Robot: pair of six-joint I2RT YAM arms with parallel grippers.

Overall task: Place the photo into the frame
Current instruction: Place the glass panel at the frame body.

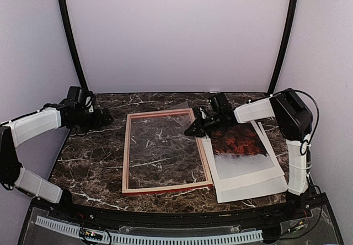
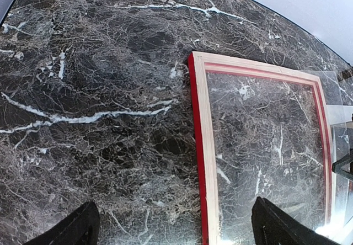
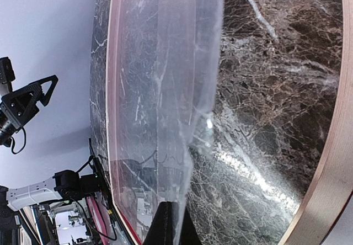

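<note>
The frame point(image 1: 126, 151) lies flat in the middle of the marble table, pale wood side up, its red edge showing in the left wrist view point(image 2: 205, 145). My right gripper point(image 1: 194, 129) is shut on the edge of the clear pane point(image 3: 165, 63) and holds it tilted above the frame's far right corner point(image 3: 328, 156); the fingertips point(image 3: 176, 223) pinch the sheet. The photo point(image 1: 238, 145), red foliage fading to grey, rests to the right of the frame. My left gripper point(image 1: 107, 118) hovers open over bare table left of the frame, its middle point(image 2: 174, 217) close to the left rail.
Under the photo lie cream-white mat sheets point(image 1: 248, 181), reaching toward the table's front right. Pale booth walls close in at the back and both sides. A black edge strip point(image 1: 165, 214) runs along the near side.
</note>
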